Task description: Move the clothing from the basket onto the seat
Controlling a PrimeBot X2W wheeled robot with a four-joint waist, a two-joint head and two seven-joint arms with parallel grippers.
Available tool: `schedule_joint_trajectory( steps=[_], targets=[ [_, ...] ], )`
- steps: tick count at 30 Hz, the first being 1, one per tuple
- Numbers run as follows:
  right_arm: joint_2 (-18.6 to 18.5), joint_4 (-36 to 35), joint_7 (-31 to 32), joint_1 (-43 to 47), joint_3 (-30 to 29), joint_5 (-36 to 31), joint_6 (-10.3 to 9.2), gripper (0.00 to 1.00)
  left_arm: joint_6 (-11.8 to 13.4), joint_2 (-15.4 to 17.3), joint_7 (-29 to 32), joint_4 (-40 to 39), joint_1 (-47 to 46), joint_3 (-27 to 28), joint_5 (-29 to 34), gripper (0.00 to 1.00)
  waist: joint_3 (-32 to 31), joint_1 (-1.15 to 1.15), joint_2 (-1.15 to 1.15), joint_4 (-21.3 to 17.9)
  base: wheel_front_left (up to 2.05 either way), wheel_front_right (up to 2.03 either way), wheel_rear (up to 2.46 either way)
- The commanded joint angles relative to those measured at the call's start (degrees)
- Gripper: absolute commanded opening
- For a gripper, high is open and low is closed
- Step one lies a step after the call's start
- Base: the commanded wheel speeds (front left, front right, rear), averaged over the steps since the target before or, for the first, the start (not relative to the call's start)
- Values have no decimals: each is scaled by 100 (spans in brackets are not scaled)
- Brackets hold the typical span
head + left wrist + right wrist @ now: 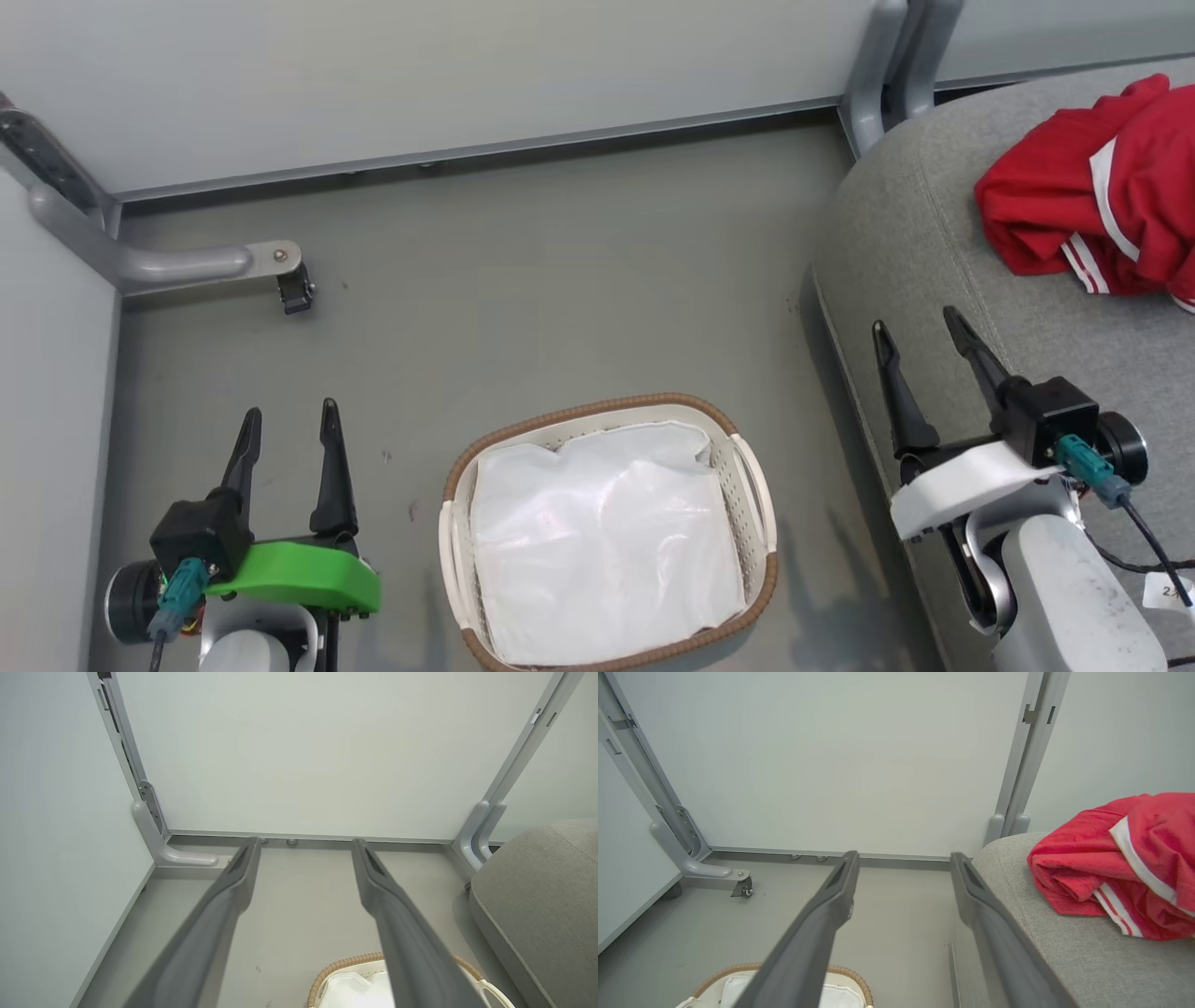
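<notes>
Clothing: the soft, bright red fabric clothing with white stripe trim lies bunched in a heap on top of the seat, toward the far right of the head view. It is well apart from both end effectors.

Seat: the large grey fabric-upholstered seat with rounded edges and a stitched seam stands to the right of the basket, with a strip of floor between them.

Basket: the oval white perforated plastic basket with a brown woven-look rim and white side handles sits on the floor between the 2 arms. No red fabric shows inside it.

Liner: a crumpled white plastic liner covers the inside of the basket.

Left end effector: the left end effector has its 2 dark fingers spread wide with nothing between them. It hangs over bare floor to the left of the basket.

Right end effector: the right end effector is also spread wide and holds nothing. In the head view it sits over the seat's near left edge; whether it touches the seat cannot be told.

Floor: the smooth grey floor runs back to pale wall panels on grey metal feet.
</notes>
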Motion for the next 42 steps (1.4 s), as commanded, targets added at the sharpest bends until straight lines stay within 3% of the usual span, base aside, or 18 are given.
schedule_joint_trajectory(
  steps=[1,21,22,25,42],
  targets=[
    [16,37,-25,150,-19,-34,-8,100,35,4,5,-4,138,49,48,100,-199,0,0,168,0,0,0],
    [263,78,-25,779,-229,18,-8,100,-177,4,5,-42,702,134,-332,100,-652,0,0,228,0,0,0],
    [259,97,0,707,-219,29,0,0,-150,-2,0,-40,610,127,-330,0,-653,0,0,227,0,0,0],
    [290,232,17,753,-213,51,0,0,-144,-26,11,118,617,124,-353,0,-656,0,0,227,0,0,0],
    [303,133,495,790,-427,1881,-1,0,-178,-18,490,44,486,275,-2032,0,-712,0,0,195,0,0,0]
  ],
)
